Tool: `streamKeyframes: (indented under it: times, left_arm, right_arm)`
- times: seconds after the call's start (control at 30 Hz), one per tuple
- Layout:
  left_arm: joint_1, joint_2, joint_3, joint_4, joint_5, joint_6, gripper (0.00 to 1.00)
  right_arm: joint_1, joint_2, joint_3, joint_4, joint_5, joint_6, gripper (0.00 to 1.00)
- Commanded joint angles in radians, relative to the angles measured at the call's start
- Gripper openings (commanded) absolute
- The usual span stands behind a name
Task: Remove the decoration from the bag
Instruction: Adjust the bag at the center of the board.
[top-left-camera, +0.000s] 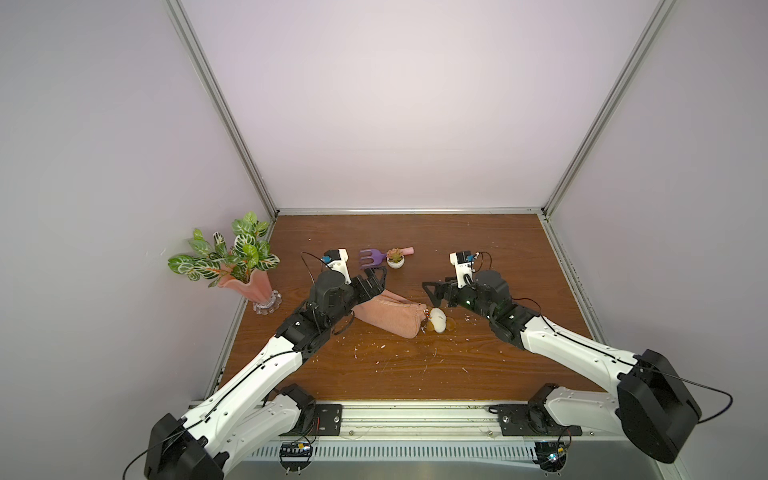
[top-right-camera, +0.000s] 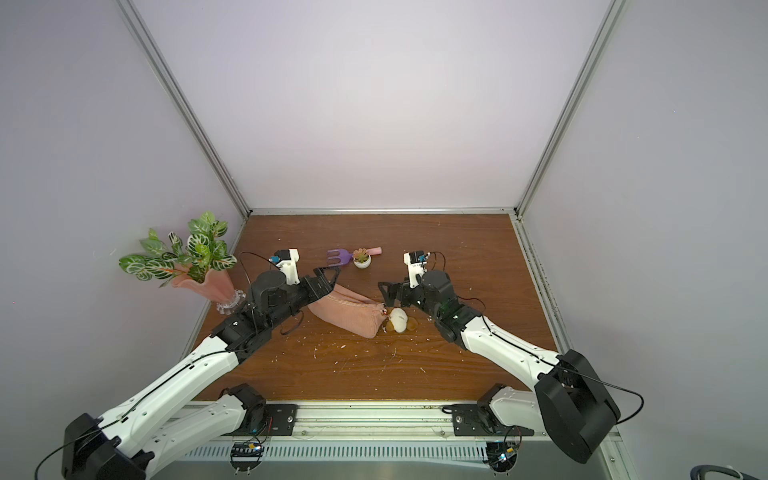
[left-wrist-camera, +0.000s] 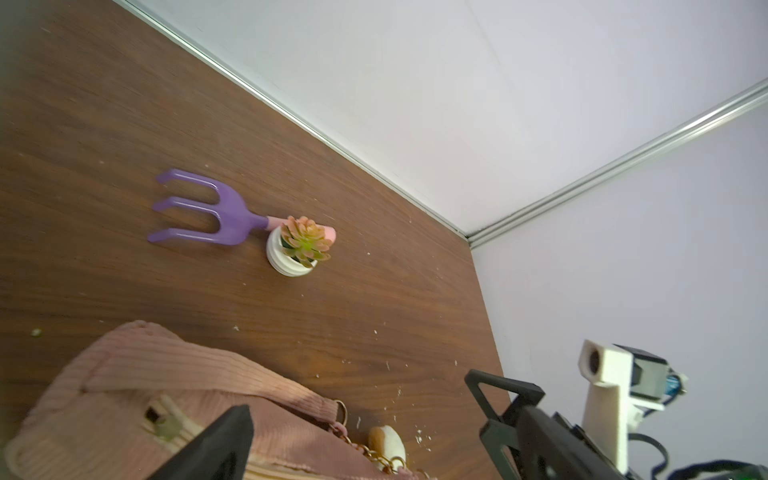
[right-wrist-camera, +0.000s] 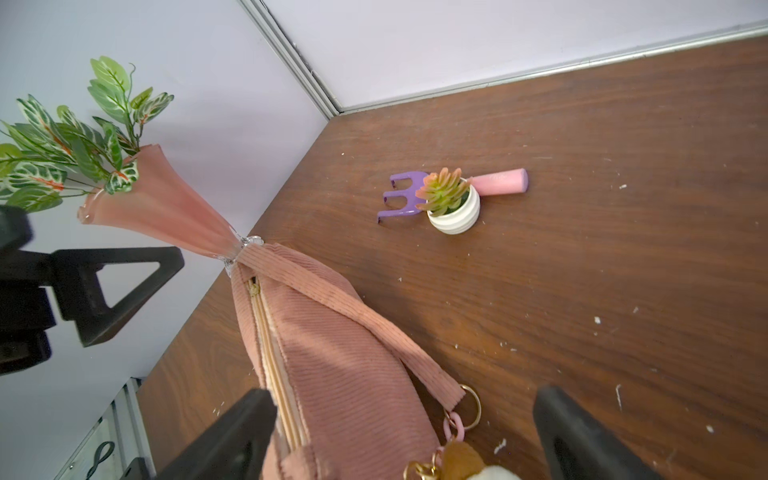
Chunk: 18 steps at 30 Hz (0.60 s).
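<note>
My left end effector (top-left-camera: 376, 275) hangs spread and empty over the end of the bag (top-left-camera: 390, 316) nearer the left edge of the counter (top-left-camera: 415, 370). My right end effector (top-left-camera: 435, 289) is equally released just above the decoration (top-left-camera: 438, 320), which lies mid-counter touching the bag's other end, apparently still joined by a gold clasp (right-wrist-camera: 417, 468). I judge this pairing lets one side pin the bag while the other works the clasp; open room lies toward the front and right edges, with the purple fork (top-left-camera: 371, 258) and succulent (top-left-camera: 395, 259) nearer the back edge and the vase (top-left-camera: 245, 286) at the left.
</note>
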Motion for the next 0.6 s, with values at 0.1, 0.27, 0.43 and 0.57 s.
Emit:
streamKeyframes:
  times: [0.1,0.27,0.43,0.57]
  left_arm:
    - [-0.165,0.058,0.046,0.001,-0.074,-0.07,1.0]
    - [-0.284,0.117,0.068,0.003,-0.175,-0.116,1.0]
    - [-0.369,0.152,0.066,0.014,-0.271,-0.18,1.0]
    - [-0.401,0.192,0.072,0.037,-0.287,-0.213,1.0]
  right_arm:
    - [-0.02,-0.099,-0.105,0.075,-0.021,0.067,0.99]
    - [-0.021,-0.156,-0.158,0.053,-0.015,0.073,0.99]
    - [-0.021,-0.214,-0.19,0.011,-0.005,0.07,1.0]
    - [-0.02,-0.256,-0.21,-0.009,0.0,0.058,1.0]
